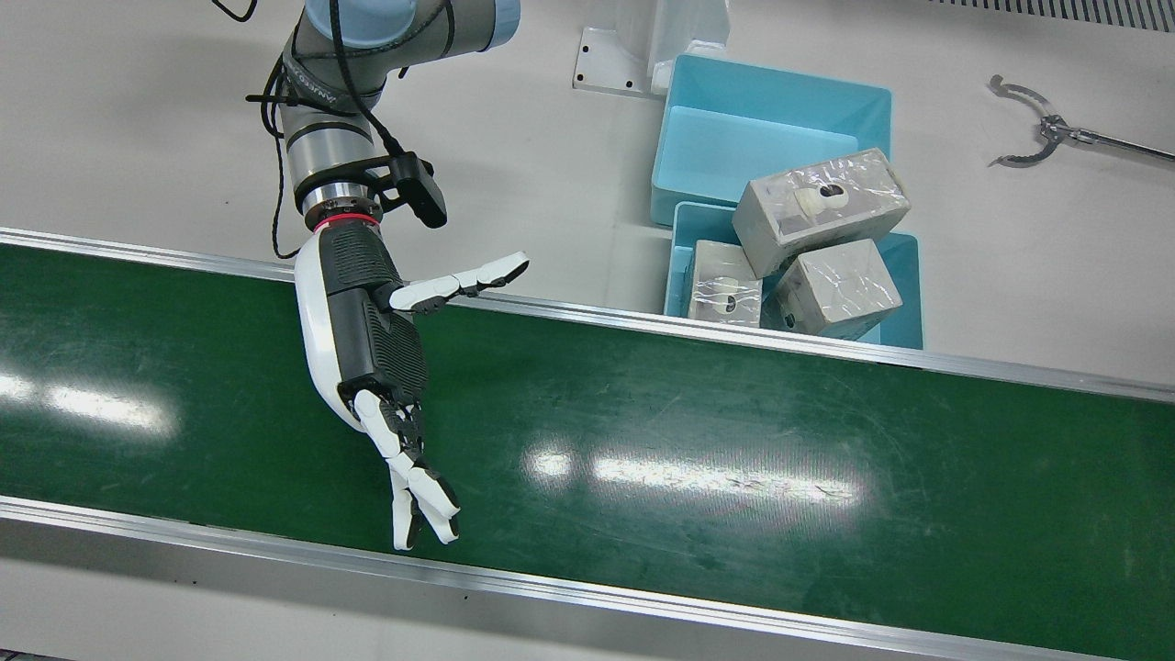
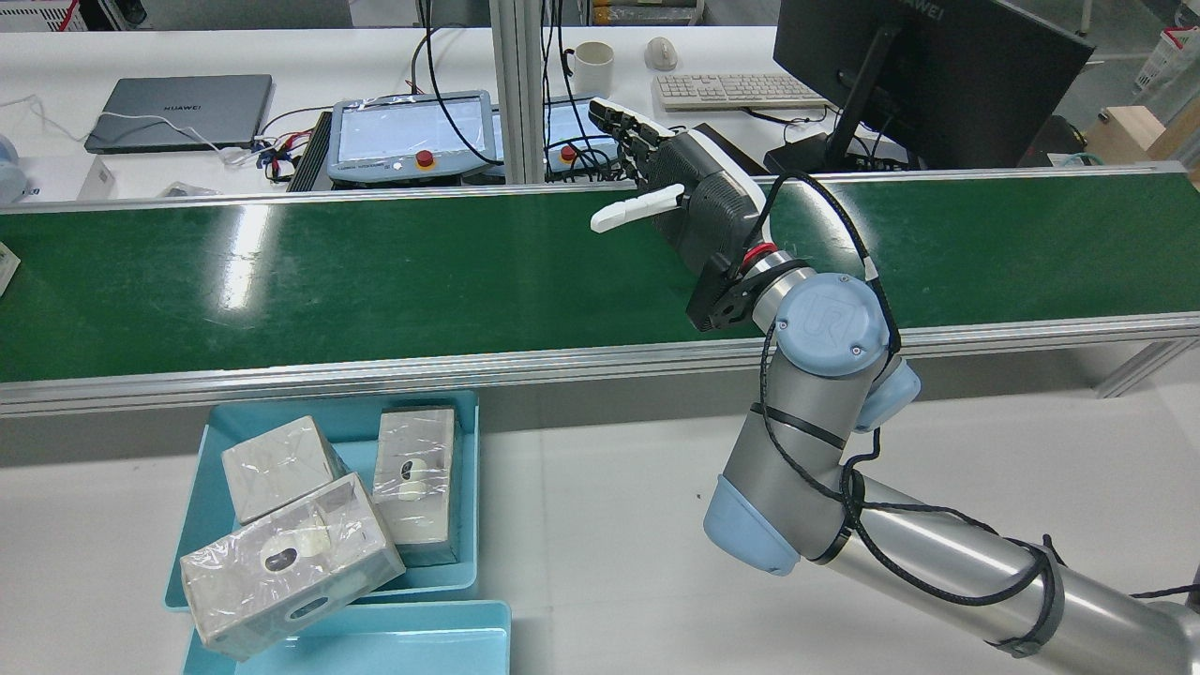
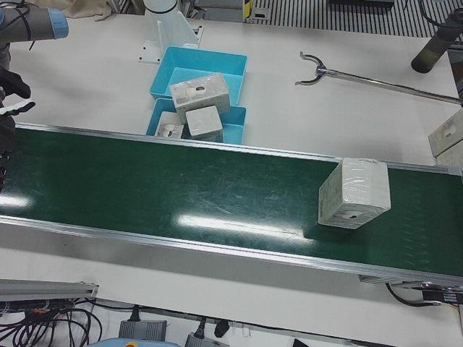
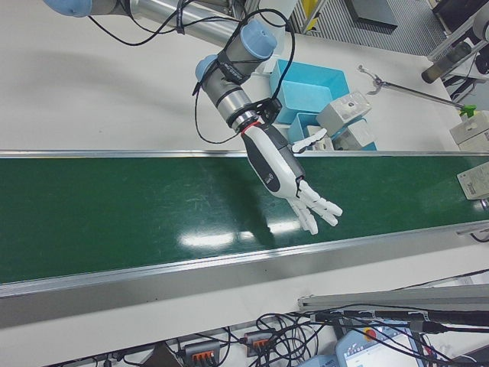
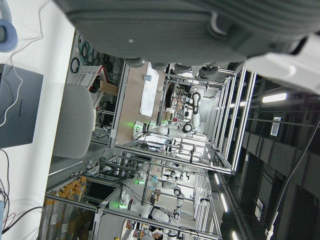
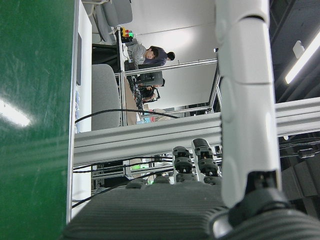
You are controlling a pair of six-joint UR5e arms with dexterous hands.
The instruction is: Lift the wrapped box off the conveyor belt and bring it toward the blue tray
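Note:
A wrapped box (image 3: 354, 194) stands on the green conveyor belt (image 3: 181, 188), far along it from my right hand; it also shows at the belt's end in the right-front view (image 4: 475, 180). My right hand (image 1: 367, 340) is open and empty, and hovers over the belt with its fingers spread; it also shows in the rear view (image 2: 694, 197). Two blue trays (image 1: 771, 119) sit beside the belt; the nearer one (image 2: 216, 431) holds three wrapped boxes (image 1: 822, 211). My left hand (image 5: 190, 25) shows only in its own view, with nothing in it.
A long grabber tool (image 1: 1037, 138) lies on the white table beyond the trays. Another wrapped box (image 3: 445, 134) sits on the table by the belt's far end. Aluminium rails (image 1: 643, 321) edge the belt. Monitors and a keyboard (image 2: 731, 89) stand behind it.

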